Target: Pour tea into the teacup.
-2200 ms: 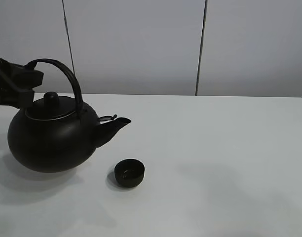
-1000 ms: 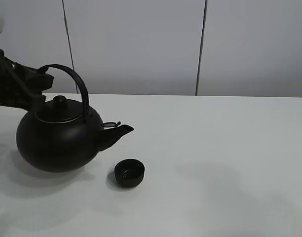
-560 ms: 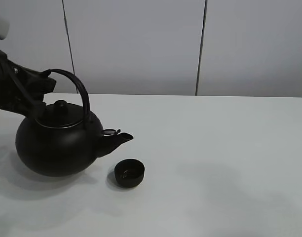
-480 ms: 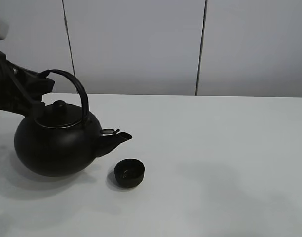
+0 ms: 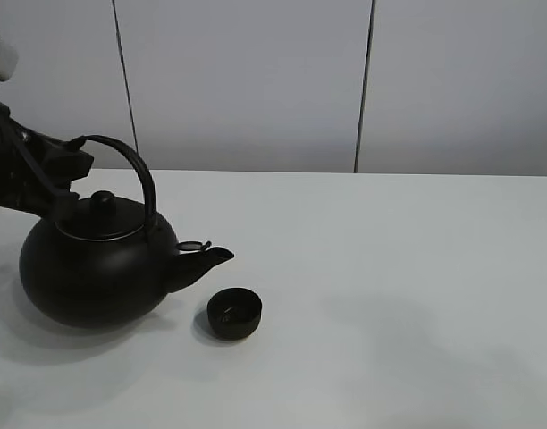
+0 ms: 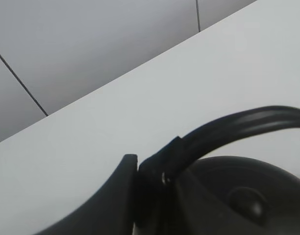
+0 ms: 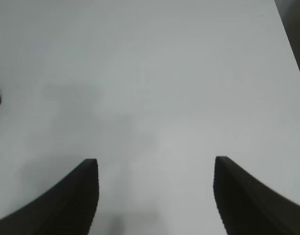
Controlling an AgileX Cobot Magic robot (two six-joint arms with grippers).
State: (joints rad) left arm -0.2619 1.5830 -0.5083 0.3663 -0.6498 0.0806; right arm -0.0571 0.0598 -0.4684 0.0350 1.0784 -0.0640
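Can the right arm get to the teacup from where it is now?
Probably yes. The right end effector is open and empty over bare table, and nothing lies on the right side of the teacup. The kettle and its spout are on the other side.

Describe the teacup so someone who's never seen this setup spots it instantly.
On the white table, find the big round black kettle on the left of the high view. Just beyond its spout, nearer the camera, sits the teacup: small, low, round, matte black, no handle, far smaller than the kettle.
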